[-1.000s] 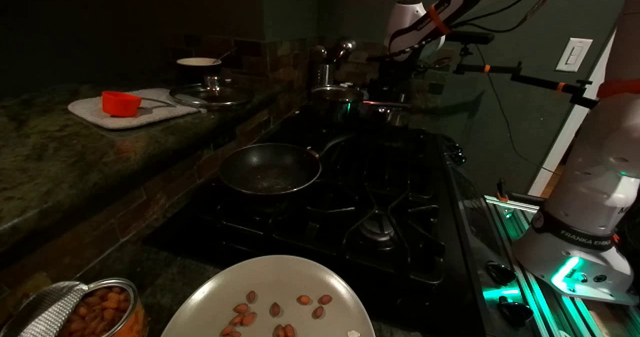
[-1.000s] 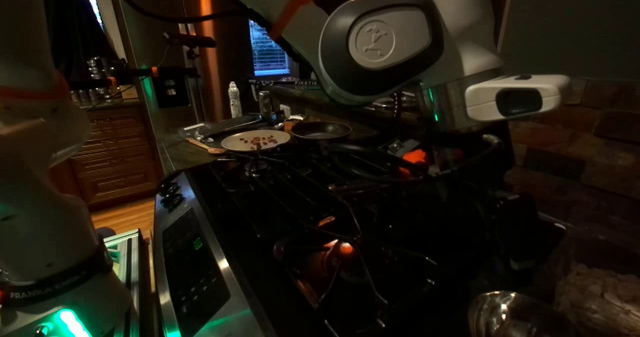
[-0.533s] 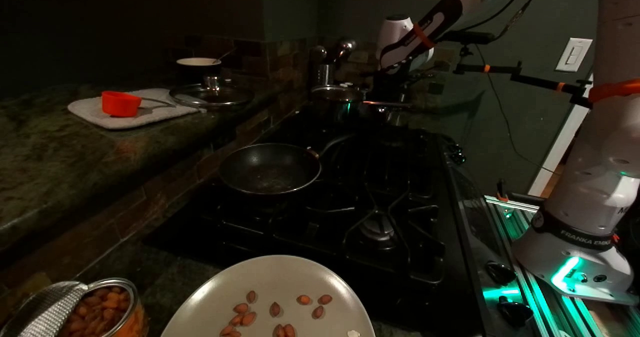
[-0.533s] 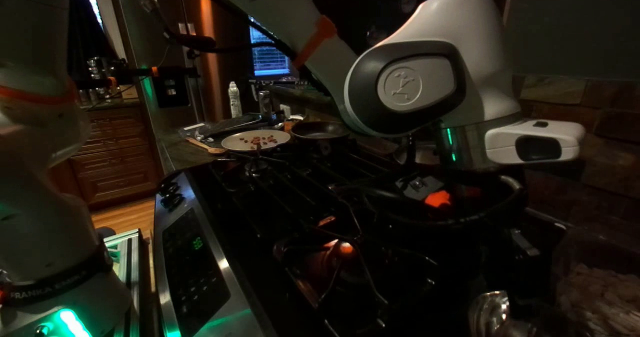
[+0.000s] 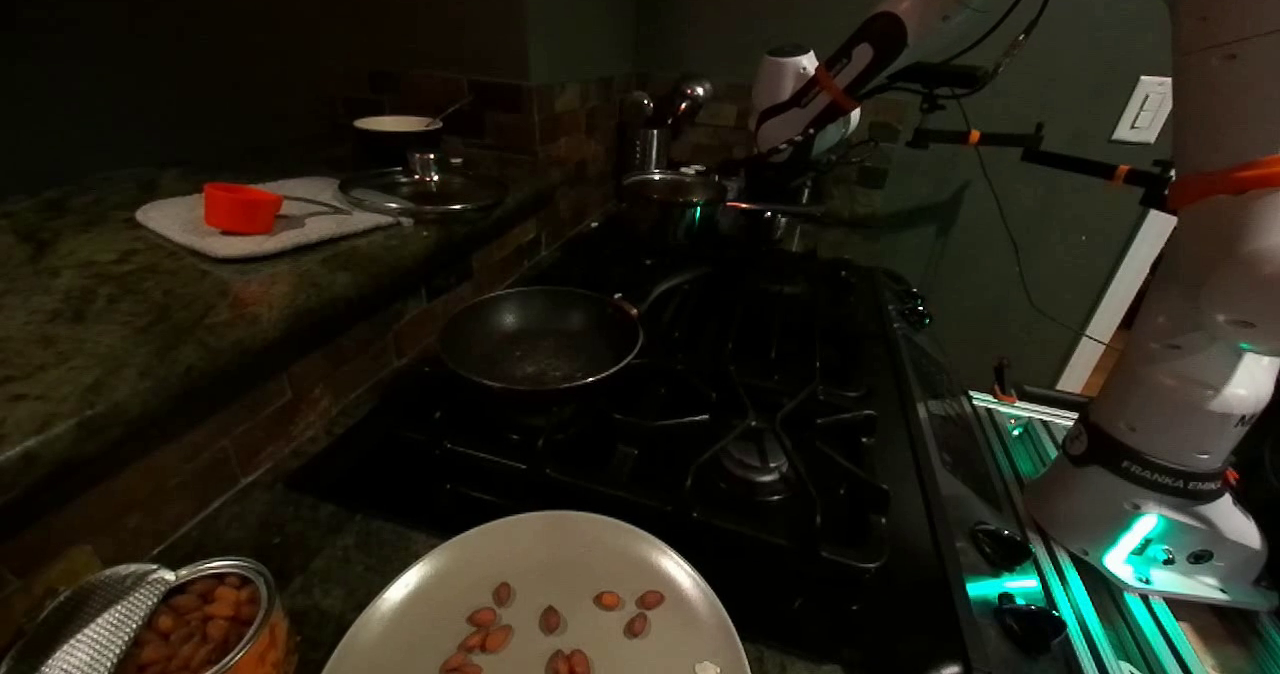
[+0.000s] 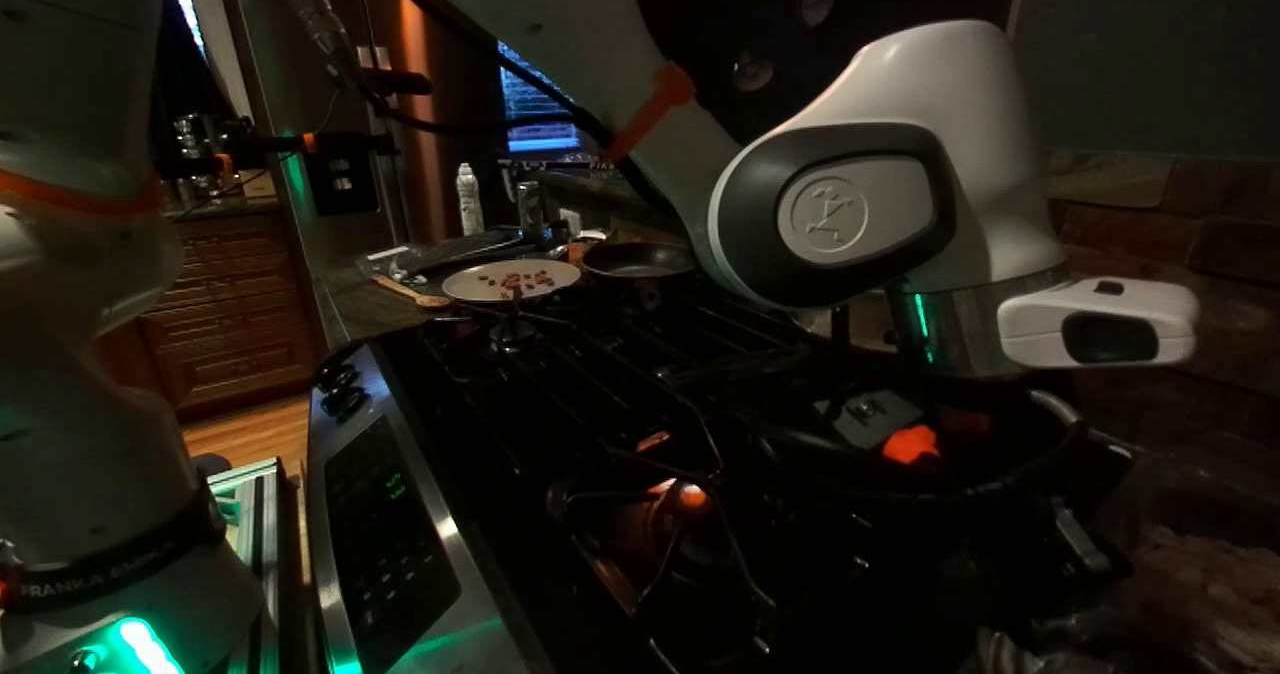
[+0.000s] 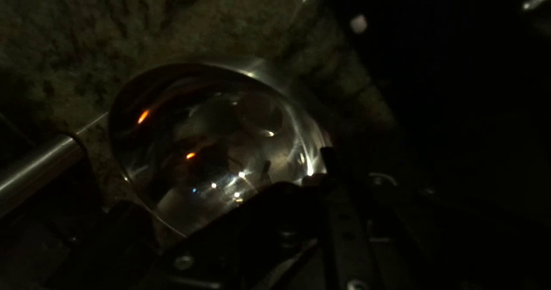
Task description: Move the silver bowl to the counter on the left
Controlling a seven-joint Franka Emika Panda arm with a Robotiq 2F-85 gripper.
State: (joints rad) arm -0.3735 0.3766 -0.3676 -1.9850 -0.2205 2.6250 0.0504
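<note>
Over the last second we saw the white robot arm (image 6: 850, 209) sink, lower now in both exterior views. The round, shallow, shiny steel bowl (image 7: 215, 148) had shown as a bright curve at the bottom edge of an exterior view; there we were left with a faint glint at most, probably because the arm hid or shaded it.

Wrist view, very dim: the bowl's inside faced the lens, mottled brownish stone (image 7: 86, 36) behind it. Resting or just clear of the stone, we could not say. The black Robotiq gripper (image 7: 310, 176) had come to the bowl's rim; whether its fingers had clenched on the metal or stood apart, we could not tell.

The round black frying pan (image 5: 540, 339) and the white plate (image 5: 580, 544) of brown nuts had not stirred.

Our reading: approach finished, grasp the step in hand, the carry to the long, dark, polished stone counter (image 5: 90, 344) not yet begun. Which stretch "on the left" meant, we left undecided. The next move called for a firm pinch on the thin rim; smooth steel could swivel or slip.
</note>
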